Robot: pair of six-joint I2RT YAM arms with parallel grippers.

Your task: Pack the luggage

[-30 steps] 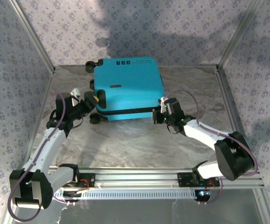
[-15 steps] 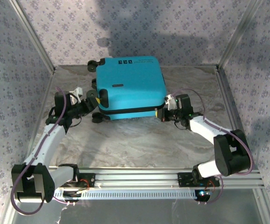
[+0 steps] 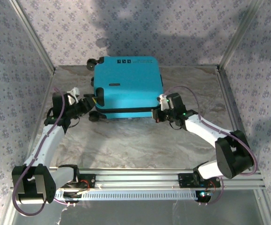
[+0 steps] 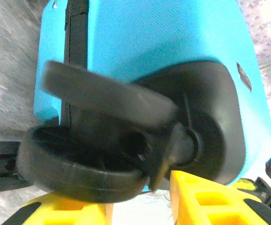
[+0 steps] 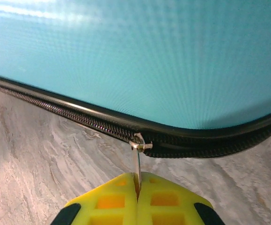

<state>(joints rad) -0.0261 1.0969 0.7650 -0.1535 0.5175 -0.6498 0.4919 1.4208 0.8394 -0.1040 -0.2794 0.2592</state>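
Note:
The luggage (image 3: pixel 126 86) is a turquoise hard-shell suitcase lying flat and closed at the back middle of the table. My left gripper (image 3: pixel 89 104) is at its front left corner. In the left wrist view its yellow fingers (image 4: pixel 205 197) stand apart just under a black wheel (image 4: pixel 79 173) and its fork, with a gap between them (image 4: pixel 140 206). My right gripper (image 3: pixel 159 114) is at the front right corner. It is shut (image 5: pixel 137 185) on the metal zipper pull (image 5: pixel 136 164), which hangs from the black zipper (image 5: pixel 79 117) under the shell (image 5: pixel 149 56).
Marble-patterned tabletop (image 3: pixel 140 140) lies bare in front of the suitcase. Patterned walls and aluminium posts (image 3: pixel 32 33) close in the sides and back. A rail (image 3: pixel 140 180) with the arm bases runs along the near edge. Another wheel (image 3: pixel 94 62) sticks out at the back left corner.
The suitcase swung right, then back left. My right gripper followed its front edge with the zipper pull. The left jaws have narrowed around the wheel.

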